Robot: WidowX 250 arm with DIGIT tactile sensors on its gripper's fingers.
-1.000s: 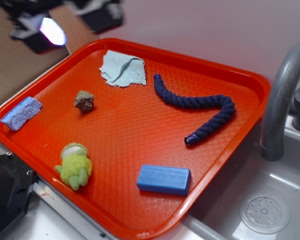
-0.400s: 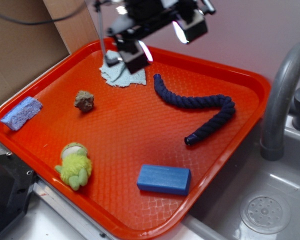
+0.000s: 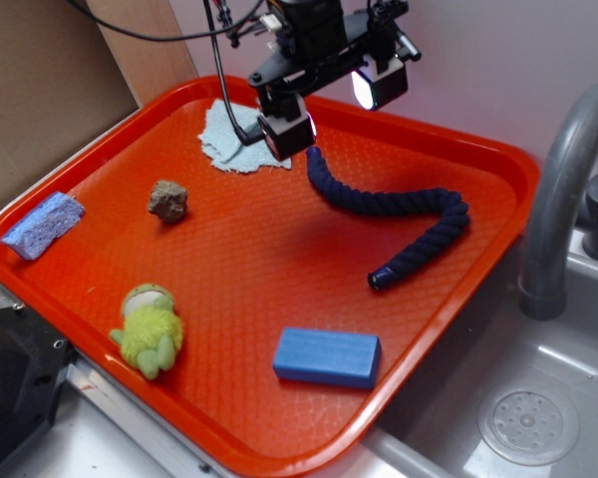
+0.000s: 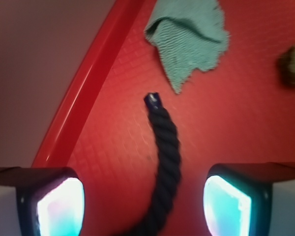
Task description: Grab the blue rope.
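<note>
The blue rope (image 3: 399, 206) is a thick navy twisted cord lying in a wave across the back right of the orange tray (image 3: 100, 169), its glossy capped end pointing toward the front. My gripper (image 3: 334, 105) hangs open above the rope's far end, clear of it. In the wrist view the blue rope (image 4: 166, 152) runs up between the two glowing fingers (image 4: 59, 206), with a wide gap on each side. My gripper (image 4: 142, 206) holds nothing.
On the tray lie a pale teal cloth (image 3: 229, 139), a small brown rock (image 3: 167, 200), a pale blue-purple sponge (image 3: 42, 224), a green plush toy (image 3: 149, 329) and a bright blue block (image 3: 327, 357). A grey faucet (image 3: 563, 189) and sink (image 3: 528, 418) stand to the right.
The gripper has swung in from the far left over the cloth to above the rope's far end and has come lower. Nothing on the tray has moved.
</note>
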